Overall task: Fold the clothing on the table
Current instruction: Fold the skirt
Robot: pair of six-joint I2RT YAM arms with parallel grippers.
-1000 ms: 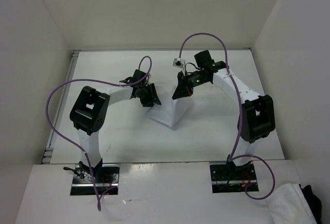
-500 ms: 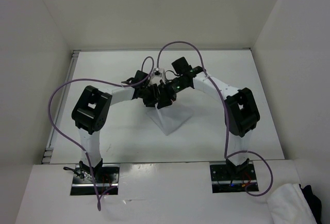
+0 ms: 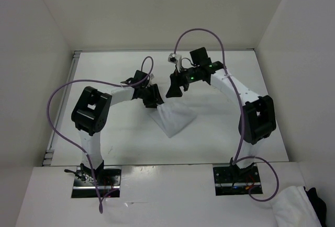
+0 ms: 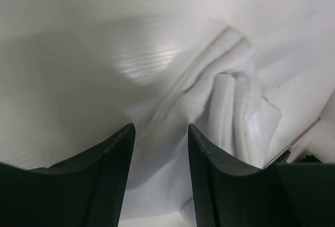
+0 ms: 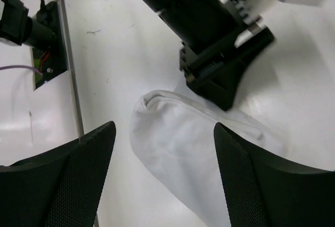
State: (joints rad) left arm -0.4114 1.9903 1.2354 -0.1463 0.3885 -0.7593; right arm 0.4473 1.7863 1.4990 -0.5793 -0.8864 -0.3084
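- Clothing [image 3: 175, 117]: a small white bundle lying flat on the desk [image 3: 104, 133] near its middle, between the two arms, with one corner pointing toward the arm bases.
- Right hand [image 3: 174, 89]: raised just above the far edge of the clothing. In the right wrist view the right hand [image 5: 165, 127] is spread wide with nothing between its fingers, and the clothing [image 5: 178, 138] lies loose below it.
- Change: a second ago this hand stood over the clothing's right side. Half a second ago it had crossed to meet the left hand [image 3: 152, 98]. It has now drawn back to the right and let go.
- Left hand [image 4: 159, 128]: it stays low at the far-left corner, its fingers part-spread astride creased fabric [image 4: 230, 101]. Whether it pinches the cloth or only rests on it cannot be told.
- Reading: a layer appears to have been carried across and dropped, so one fold is probably done. The bunched ridges under the left hand suggest smoothing or a further fold remains.
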